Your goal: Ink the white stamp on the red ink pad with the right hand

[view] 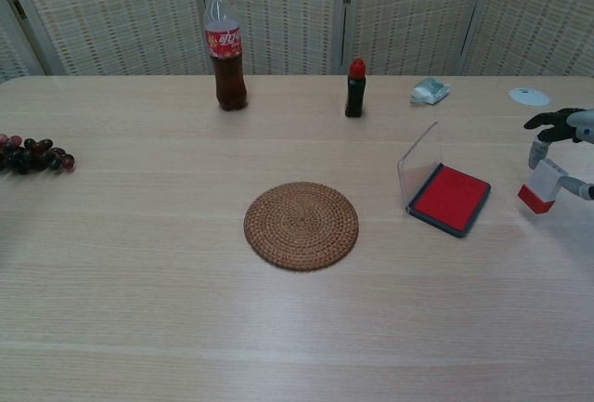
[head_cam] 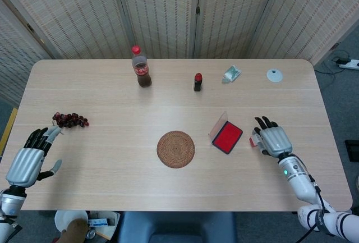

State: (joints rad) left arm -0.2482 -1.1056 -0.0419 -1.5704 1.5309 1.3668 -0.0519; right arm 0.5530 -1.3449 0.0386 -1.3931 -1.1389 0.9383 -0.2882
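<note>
The right hand (head_cam: 274, 140) sits over the table (head_cam: 112, 164) to the right of the red ink pad (head_cam: 227, 137), and it grips the white stamp (view: 541, 185) between the thumb and the fingers (view: 549, 122). The chest view shows the stamp's red face pointing down and tilted a little, close to the table top; whether it touches the wood cannot be told. The stamp is near the pad but apart from it. The pad lies open, its clear lid (view: 419, 157) standing up along the left edge, and the red surface is uncovered. Left of the pad lies a round woven mat (head_cam: 175, 149). Along the far side of the table stand a cola bottle (head_cam: 141, 68) with a red cap and a small dark bottle (head_cam: 197, 82) with a red top, and further right lie a crumpled wrapper (head_cam: 231, 74) and a small white disc (head_cam: 274, 75). A bunch of dark grapes (head_cam: 70, 120) lies near the left edge. The left hand (head_cam: 29, 157) hovers at the near left corner, holding nothing, its fingers spread apart, close to the grapes.
</note>
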